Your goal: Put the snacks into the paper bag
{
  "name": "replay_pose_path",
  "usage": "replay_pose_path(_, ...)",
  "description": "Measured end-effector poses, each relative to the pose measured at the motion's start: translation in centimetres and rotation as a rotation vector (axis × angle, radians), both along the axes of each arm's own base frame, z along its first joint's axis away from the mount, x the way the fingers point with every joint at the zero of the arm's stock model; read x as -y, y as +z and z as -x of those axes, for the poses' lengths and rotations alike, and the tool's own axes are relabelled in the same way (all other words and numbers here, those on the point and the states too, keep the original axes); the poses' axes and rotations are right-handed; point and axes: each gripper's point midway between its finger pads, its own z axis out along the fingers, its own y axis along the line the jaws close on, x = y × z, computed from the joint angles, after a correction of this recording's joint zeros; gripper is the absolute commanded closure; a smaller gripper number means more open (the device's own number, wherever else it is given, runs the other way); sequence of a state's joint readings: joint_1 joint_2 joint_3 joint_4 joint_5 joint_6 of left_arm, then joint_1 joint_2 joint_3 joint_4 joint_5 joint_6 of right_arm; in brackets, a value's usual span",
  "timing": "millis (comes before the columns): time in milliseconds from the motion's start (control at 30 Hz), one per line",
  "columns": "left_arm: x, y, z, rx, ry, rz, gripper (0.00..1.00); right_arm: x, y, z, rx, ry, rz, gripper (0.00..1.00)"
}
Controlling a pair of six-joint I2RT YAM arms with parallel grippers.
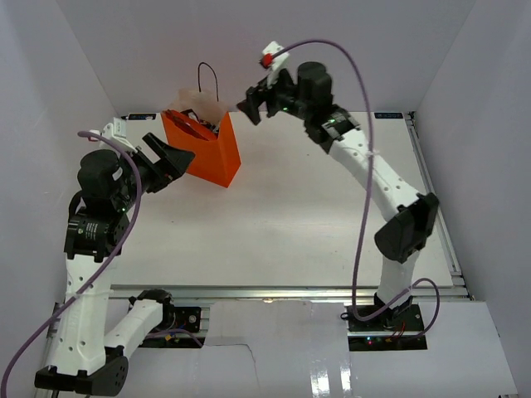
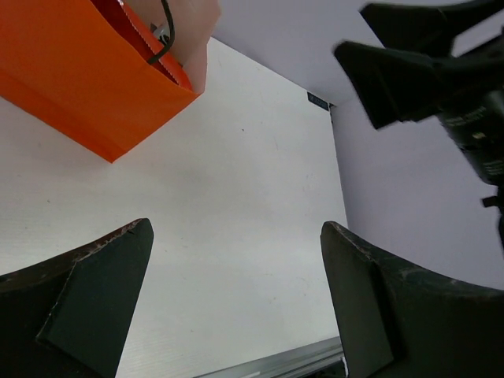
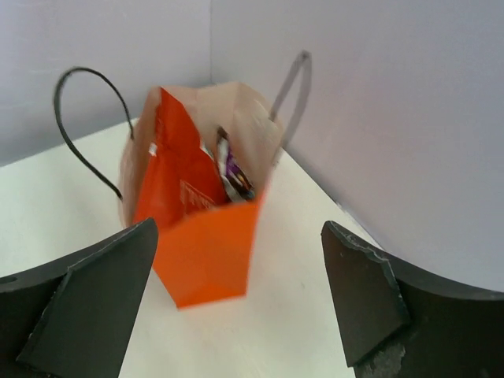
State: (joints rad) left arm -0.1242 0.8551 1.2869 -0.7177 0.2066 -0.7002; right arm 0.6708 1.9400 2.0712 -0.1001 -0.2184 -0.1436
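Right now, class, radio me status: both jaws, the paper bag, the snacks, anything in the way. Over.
Left jaws open, empty. Right jaws open, empty, raised near paper bag. Red crisp bag and purple sweet inside. No obstruction seen.

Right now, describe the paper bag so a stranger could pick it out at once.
Look to the far left part of the white table, near the back wall. A paper bag stands upright there, with thin black cord handles and a pale inside. It alone is bright orange, unlike the black left claw and right claw open near it.
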Motion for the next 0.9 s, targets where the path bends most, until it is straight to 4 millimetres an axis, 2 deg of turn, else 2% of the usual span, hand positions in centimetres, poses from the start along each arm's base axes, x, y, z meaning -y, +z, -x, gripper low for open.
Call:
replay_pose_path(67,-0.1,0.6,-0.4,0.017,-0.008,-0.03,0.02,5.2,0.8,0.0,-0.04,-0.039,0.019,0.1)
replay_pose_path(100,-0.1,0.5,-0.5,0.02,-0.013,-0.045,0.02,8.6,0.7,-0.5,-0.066,-0.097,0.034,0.1)
replay_pose_path(167,-0.1,0.0,-0.6,0.015,-0.024,-0.069,0.02,14.5,-0.8,-1.0,-0.133,-0.217,0.073,0.1)
replay_pose_path(233,0.2,-1.2,-0.8,-0.008,-0.051,-0.097,0.02,21.1,-3.9,-1.1,-0.236,-0.373,0.127,0.1)
replay_pose_path(300,0.5,-2.4,-0.7,-0.032,-0.08,-0.113,0.02,26.3,-7.7,-0.3,-0.35,-0.494,0.182,0.1)
replay_pose_path(400,0.9,-3.8,-0.5,-0.054,-0.119,-0.13,0.02,31.9,-12.2,2.4,-0.483,-0.638,0.246,0.1)
replay_pose_path(467,1.0,-4.5,-0.3,-0.057,-0.137,-0.135,0.02,34.1,-13.6,4.9,-0.531,-0.706,0.273,0.1)
replay_pose_path(533,1.1,-4.8,0.1,-0.047,-0.148,-0.136,0.02,35.1,-13.8,6.9,-0.534,-0.748,0.28,0.1)
replay_pose_path(567,1.2,-4.8,0.4,-0.039,-0.153,-0.135,0.02,35.5,-13.2,8.6,-0.514,-0.766,0.273,0.1)
replay_pose_path(667,1.3,-4.6,1.0,-0.015,-0.165,-0.129,0.02,36.4,-11.7,11.0,-0.454,-0.806,0.242,0.1)
replay_pose_path(767,1.5,-3.8,1.4,0.024,-0.175,-0.124,0.02,37.3,-10.6,12.8,-0.408,-0.843,0.22,0.1)
replay_pose_path(900,1.6,-3.1,1.9,0.055,-0.183,-0.12,0.02,37.8,-10.5,13.3,-0.392,-0.87,0.217,0.1)
